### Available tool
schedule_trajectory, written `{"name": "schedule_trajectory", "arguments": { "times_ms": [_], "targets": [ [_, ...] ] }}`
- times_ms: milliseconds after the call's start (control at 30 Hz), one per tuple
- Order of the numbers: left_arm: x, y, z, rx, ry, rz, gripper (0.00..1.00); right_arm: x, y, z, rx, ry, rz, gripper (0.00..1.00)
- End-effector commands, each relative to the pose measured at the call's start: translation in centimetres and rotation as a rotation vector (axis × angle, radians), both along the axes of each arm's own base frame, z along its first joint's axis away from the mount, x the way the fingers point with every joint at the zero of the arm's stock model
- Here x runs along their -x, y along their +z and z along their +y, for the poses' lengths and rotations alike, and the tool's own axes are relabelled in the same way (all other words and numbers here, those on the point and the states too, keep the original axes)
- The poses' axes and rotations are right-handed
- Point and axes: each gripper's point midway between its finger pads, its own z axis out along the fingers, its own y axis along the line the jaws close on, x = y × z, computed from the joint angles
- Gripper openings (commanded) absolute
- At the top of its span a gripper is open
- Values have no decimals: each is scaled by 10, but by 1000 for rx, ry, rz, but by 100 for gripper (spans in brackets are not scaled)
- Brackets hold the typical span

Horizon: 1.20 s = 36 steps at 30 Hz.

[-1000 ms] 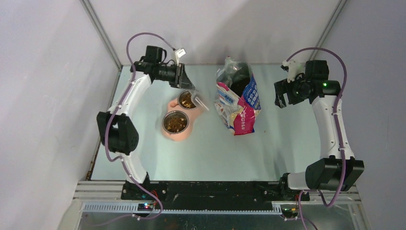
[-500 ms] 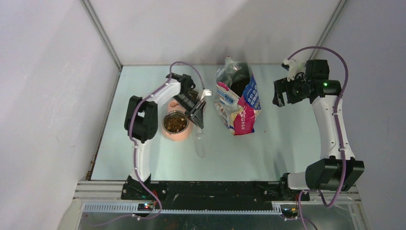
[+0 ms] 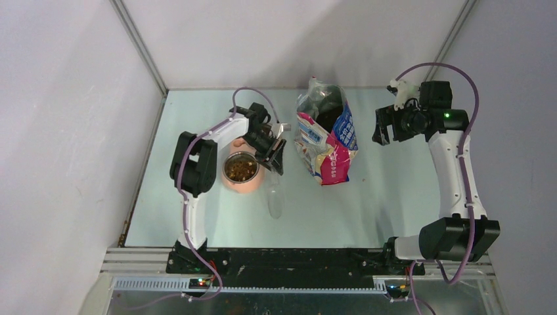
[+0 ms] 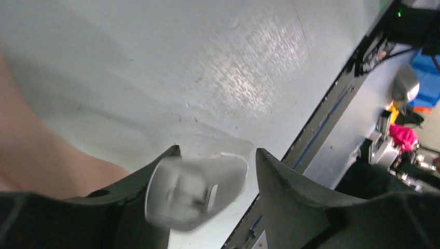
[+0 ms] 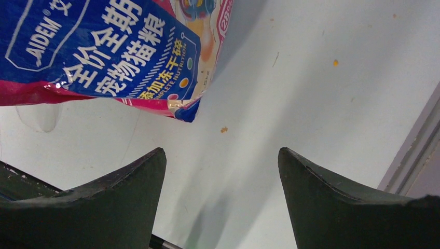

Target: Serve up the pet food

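Dark-brown pet food (image 3: 240,168) fills the near steel bowl of the pink double feeder (image 3: 244,186); my left arm covers most of the far bowl. More kibble shows dark inside the open bag (image 3: 326,149). My left gripper (image 3: 273,156) hangs just right of the feeder with its jaws open. The translucent scoop (image 3: 275,200) lies on the table in front of it. In the left wrist view the scoop handle (image 4: 197,187) sits blurred between the open fingers of the left gripper (image 4: 217,150), against one finger and apart from the other. My right gripper (image 3: 383,128) is open and empty, right of the bag.
The cat food bag stands at the back middle of the table, leaning forward; its blue and pink corner (image 5: 104,46) fills the upper left of the right wrist view, above the right gripper (image 5: 220,150). A few crumbs (image 5: 223,129) lie on the table. Metal frame rails border the table.
My left arm swung from the back of the feeder round to its right front, and the scoop came down onto the table. The right arm hardly moved.
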Motion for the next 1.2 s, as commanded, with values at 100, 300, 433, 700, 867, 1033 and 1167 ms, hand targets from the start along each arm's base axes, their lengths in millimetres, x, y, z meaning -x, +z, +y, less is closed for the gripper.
{"name": "schedule_trajectory", "arguments": {
  "times_ms": [100, 300, 433, 700, 867, 1033, 1167],
  "targets": [
    [-22, 31, -5, 3, 42, -148, 66, -17, 32, 7, -42, 18, -97, 82],
    [-19, 58, 1, 12, 38, -239, 69, -27, 50, 9, -50, 22, -139, 81],
    [-20, 87, 2, 27, 31, -296, 70, -36, 66, 12, -66, 22, -176, 82],
    [-53, 197, -6, 166, 86, -677, 73, -72, 120, 23, -34, 7, -339, 81],
    [-65, 274, -23, 395, 231, -894, 74, -112, 155, 49, 2, 19, -446, 81],
    [-51, 298, -50, 515, 261, -916, 74, -133, 154, 88, -12, 94, -451, 80],
    [-65, 293, -62, 449, 357, -923, 74, -142, 139, 114, -8, 148, -427, 80]
  ]
}}
